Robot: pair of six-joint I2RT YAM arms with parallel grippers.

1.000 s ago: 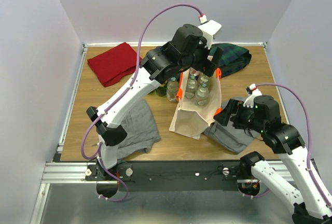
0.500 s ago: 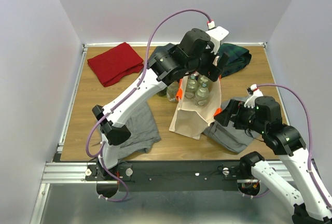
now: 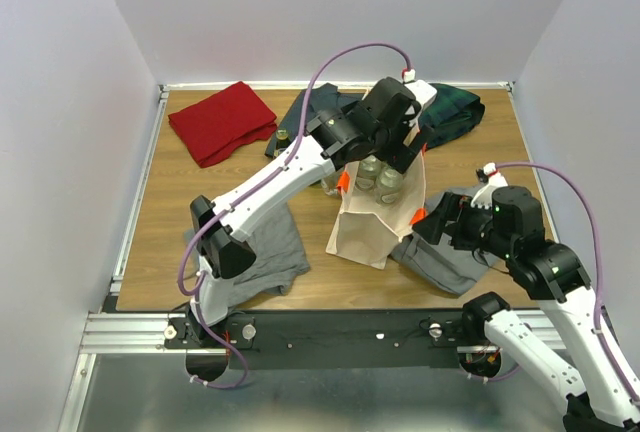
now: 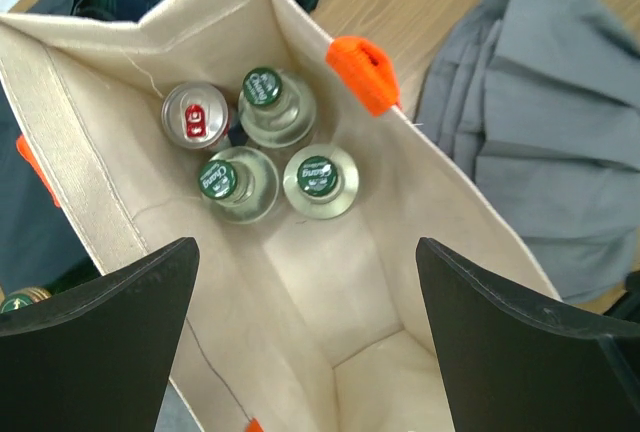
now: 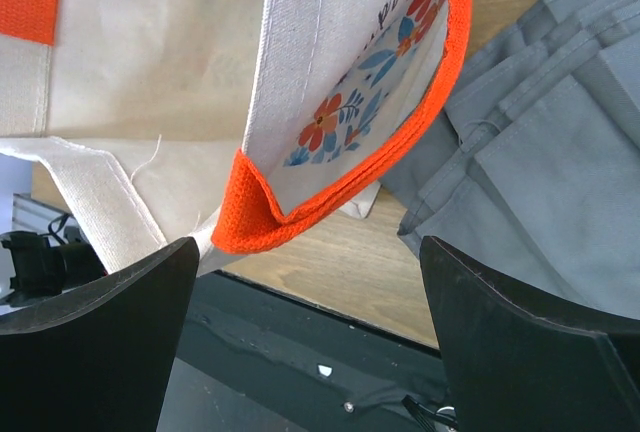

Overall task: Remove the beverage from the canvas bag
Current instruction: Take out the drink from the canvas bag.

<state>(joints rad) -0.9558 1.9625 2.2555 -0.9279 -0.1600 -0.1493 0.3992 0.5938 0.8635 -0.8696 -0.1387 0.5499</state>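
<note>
Above, left claw (image 4: 305, 252), spread apart, hangs over the open canvas bag (image 4: 90, 172) holding three bottles (image 4: 320, 180) and a can (image 4: 194, 117); right claw (image 5: 305, 252), also apart, beside its orange handle (image 5: 250, 224).

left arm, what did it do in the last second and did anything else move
The left arm moved down, lowering the left gripper over the mouth of the canvas bag. Its fingers are open and hold nothing. Nothing was picked up or let go. The right arm, the bag and the bottles inside it stayed put.
</note>
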